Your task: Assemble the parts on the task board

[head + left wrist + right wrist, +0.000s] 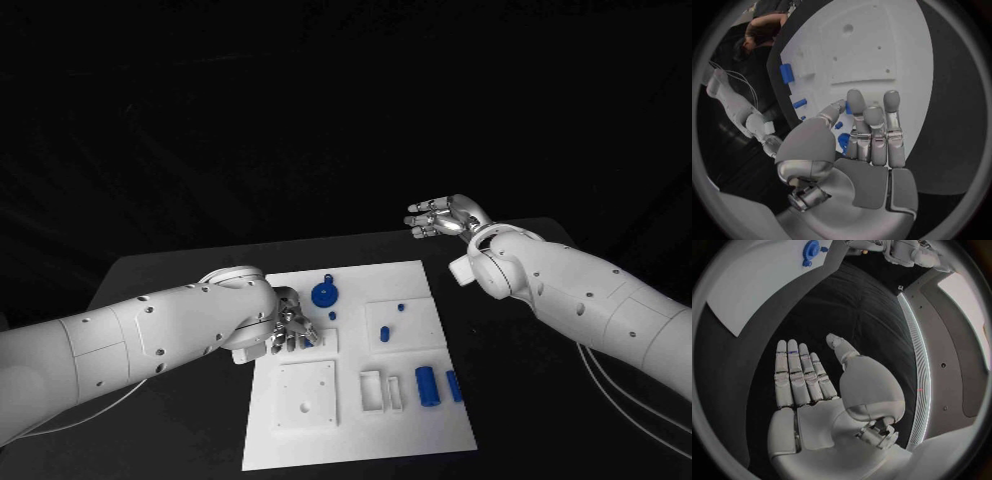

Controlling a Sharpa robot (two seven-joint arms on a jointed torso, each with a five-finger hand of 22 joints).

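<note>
The white task board (361, 440) lies flat in the middle of the black tabletop (173, 270). Nearest on the board, at about 5 o'clock from its middle, two blue stick-shaped parts (427, 386) lie side by side, just beside a small white slotted block (372, 390). A raised white square plate (307, 393) sits at about 7 o'clock.

A bit farther, the left hand (289, 335) reaches in from 9 o'clock and rests over the board's left edge. Its fingers (873, 130) are bent and close together, and they hold a small blue part against the thumb. In the left wrist view, small blue parts (844, 140) peek out just past the fingertips.

Near the middle of the board, a small blue peg (385, 332) stands in a white block. Farther still, at about 11 o'clock, a round blue part (326, 294) sits on the board.

Farthest away, the right hand (444, 217) is up at 1 o'clock, well apart from the board. Its fingers (798, 375) are spread flat and hold nothing
</note>
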